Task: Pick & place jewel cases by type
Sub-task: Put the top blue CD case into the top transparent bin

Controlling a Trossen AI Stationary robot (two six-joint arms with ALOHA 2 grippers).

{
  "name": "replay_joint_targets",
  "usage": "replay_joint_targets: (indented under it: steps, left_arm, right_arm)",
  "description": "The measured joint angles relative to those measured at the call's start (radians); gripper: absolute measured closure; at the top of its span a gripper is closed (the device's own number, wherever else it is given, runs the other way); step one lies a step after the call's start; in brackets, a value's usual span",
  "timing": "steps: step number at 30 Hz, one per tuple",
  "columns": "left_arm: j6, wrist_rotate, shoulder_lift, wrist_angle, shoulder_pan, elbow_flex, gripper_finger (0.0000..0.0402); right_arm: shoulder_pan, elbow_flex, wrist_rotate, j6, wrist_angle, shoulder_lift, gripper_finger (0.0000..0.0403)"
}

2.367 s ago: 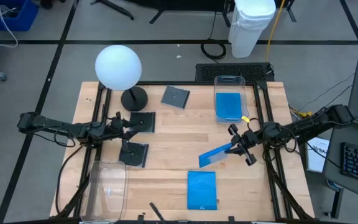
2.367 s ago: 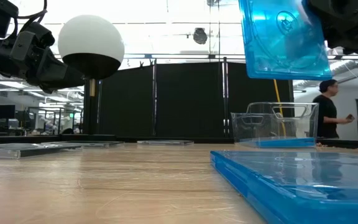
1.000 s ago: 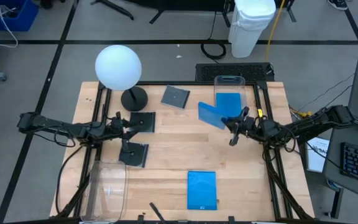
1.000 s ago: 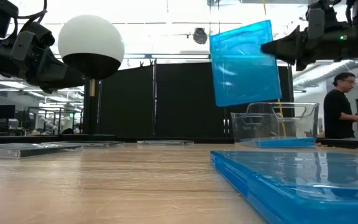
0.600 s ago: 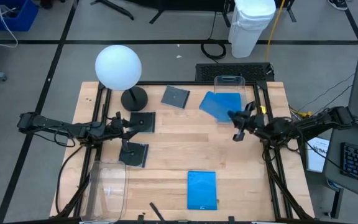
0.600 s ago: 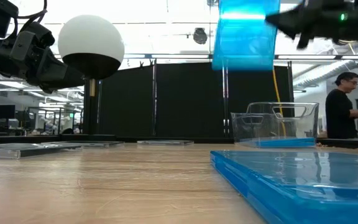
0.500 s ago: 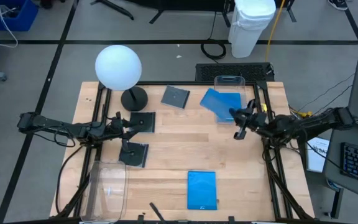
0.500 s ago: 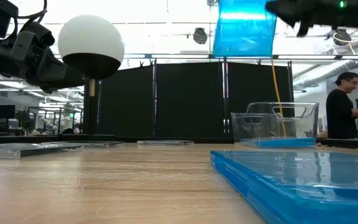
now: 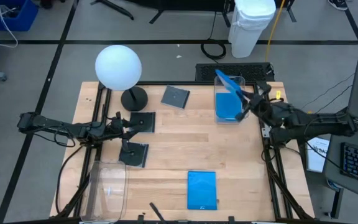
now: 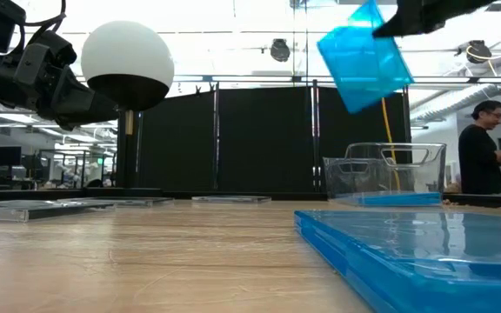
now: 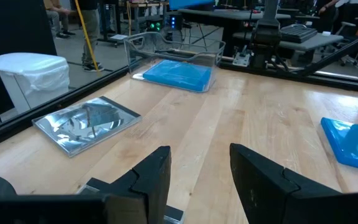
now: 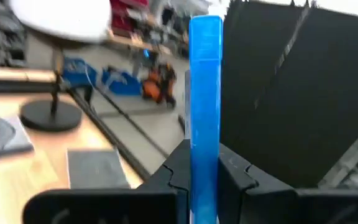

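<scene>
My right gripper (image 9: 245,103) is shut on a bright blue jewel case (image 9: 228,83), which it keeps above the clear bin (image 9: 230,79) at the table's far right. A second blue case (image 9: 228,107) lies flat in that bin, and a third (image 9: 202,190) lies flat near the table's near edge. Three dark cases (image 9: 175,96) (image 9: 143,121) (image 9: 134,154) lie flat on the wood. My left gripper (image 9: 128,126) is open and hovers above the two dark cases on the left; in the low view it is raised off the table. My right gripper pinches the blue case between its two fingers (image 12: 178,167) at the case's edge nearest the wrist (image 12: 205,163). The fingers reach in from the table's right. The case is lifted clear, turned on edge and tilted (image 10: 364,56) over the bin.
A white globe lamp (image 9: 118,66) on a black base (image 9: 133,98) stands at the far left. A second clear bin (image 9: 107,190) sits at the near left corner. Bare wood lies in the table's middle (image 9: 185,140). A person (image 10: 477,156) stands beyond the table.
My right gripper has moved toward the table's far right, from the middle of the table to above the bin, and has turned. The blue case went with it, turning from one steep tilt to another, on edge. My left arm has kept still.
</scene>
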Motion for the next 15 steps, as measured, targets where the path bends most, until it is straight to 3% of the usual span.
replay_joint_targets:
  steps: [6, 15]
  left_arm:
    - [0.0, 0.0, 0.0, 0.0, 0.0, 0.0, 0.0231]
    - [0.0, 0.0, 0.0, 0.0, 0.0, 0.0, 0.0231]
  right_arm:
    - [-0.072, -0.014, 0.0, 0.245, -0.212, 0.061, 0.0377]
    - [-0.181, -0.099, -0.08, 0.359, -0.23, 0.182, 0.0377]
